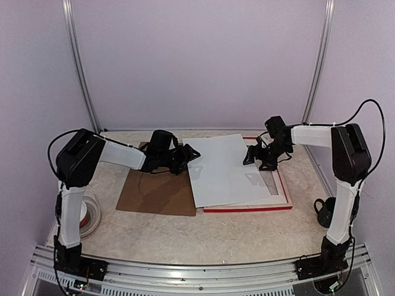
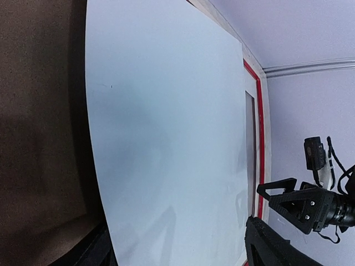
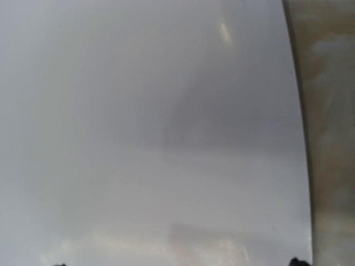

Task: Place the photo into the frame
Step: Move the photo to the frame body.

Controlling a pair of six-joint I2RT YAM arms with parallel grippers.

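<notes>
1. Left arm (image 1: 73,206): white tubular links, bulky black joint housings, and a thin black cable looping beside the top joint.
2. Right arm (image 1: 344,213): the same white-and-black build, with a black cable arching over the top joint.
3. Left pincer (image 1: 188,153) and right pincer (image 1: 252,154): matte black, with angular fingers. Small silver screws show on the right one.
4. Bases (image 1: 69,258): 2 black blocks.

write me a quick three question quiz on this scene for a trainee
1. True or false: the white sheet lies squarely inside the red frame.
2. Which thing lies along the sheet's left edge? A) brown board B) green cloth C) metal tray
3. Fill in: the left gripper and right gripper both have their jaws ___.
Key: 1 false, it sits skewed across the frame; 2 A; 3 open.
</notes>
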